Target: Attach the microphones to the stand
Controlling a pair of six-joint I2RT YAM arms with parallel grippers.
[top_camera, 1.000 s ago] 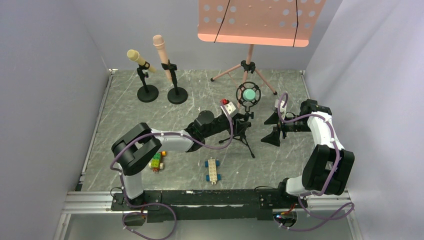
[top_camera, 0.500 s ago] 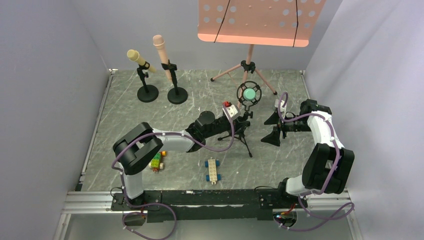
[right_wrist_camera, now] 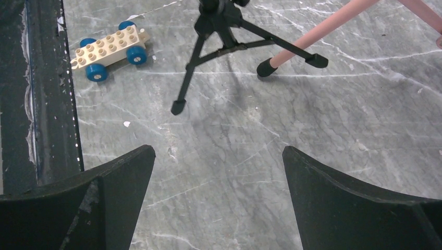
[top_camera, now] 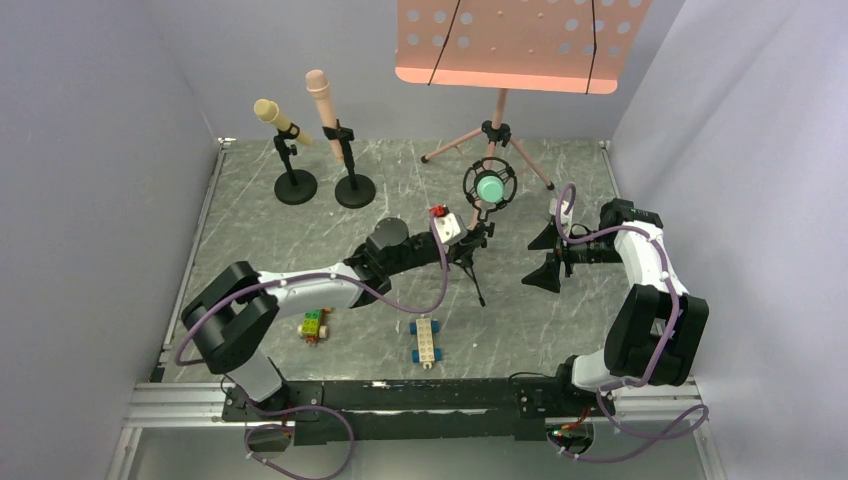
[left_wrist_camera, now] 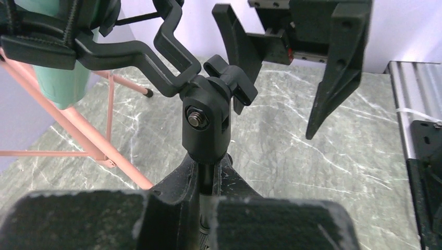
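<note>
The teal-green microphone [top_camera: 491, 187] sits in the ring mount of a black tripod stand [top_camera: 474, 268] at the table's middle. My left gripper [top_camera: 467, 243] is shut on the stand's post just under its swivel joint. In the left wrist view, the gripper [left_wrist_camera: 211, 197] clamps the post [left_wrist_camera: 209, 177], with the teal microphone [left_wrist_camera: 60, 78] at upper left. The pale yellow microphone [top_camera: 274, 116] and the pink microphone [top_camera: 323, 103] stand clipped in two round-base stands at the back left. My right gripper [top_camera: 546, 256] is open and empty, right of the tripod, and it hovers over bare table in its own view [right_wrist_camera: 219, 200].
A pink music stand [top_camera: 510, 40] rises at the back, its legs [right_wrist_camera: 312, 44] just behind the tripod. A white-and-blue brick car [top_camera: 425, 340] and a green brick car [top_camera: 314, 324] lie near the front. Grey walls close in on both sides.
My left arm has gripped the tripod stand with the teal microphone and lifted it a little up and to the left. The right arm has not moved.
</note>
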